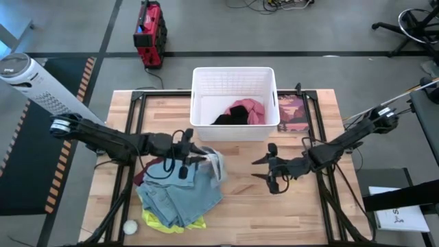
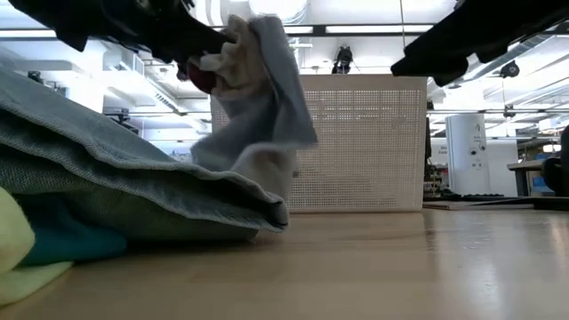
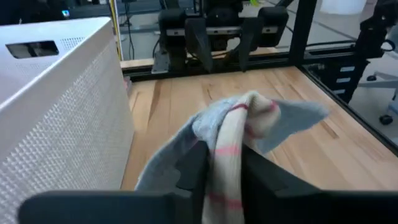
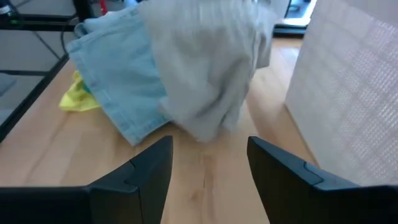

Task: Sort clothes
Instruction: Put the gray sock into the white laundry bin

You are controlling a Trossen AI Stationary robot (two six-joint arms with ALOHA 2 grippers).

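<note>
My left gripper [image 1: 197, 162] is shut on a pale grey and cream piece with pink stripes [image 3: 249, 124], right of the pile. The piece also shows in the low view [image 2: 258, 98] and the right wrist view [image 4: 205, 68]. The pile lies at the near left: light blue denim [image 1: 182, 195] on top, neon yellow [image 1: 164, 221] and teal [image 2: 71, 240] under it. Black [image 1: 226, 118] and pink [image 1: 248, 110] clothes lie in the white basket [image 1: 201, 103]. My right gripper [image 1: 264, 168] is open and empty, right of the held piece. My left gripper pinches the pale piece between its two fingers [image 3: 191, 168], at a bunched cream, pink-striped part [image 3: 225, 162]. The fingers come level from the table's left. The cloth is gathered in several folds and hangs slack below the fingers [image 2: 267, 169]. Whether its lower end touches the table, I cannot tell.
The white basket stands at the table's far middle. A flat pink-brown camouflage piece [image 1: 293, 113] lies right of it. A small white ball [image 1: 129, 226] lies at the near left corner. Bare wood [image 1: 274, 213] lies near the front, middle and right.
</note>
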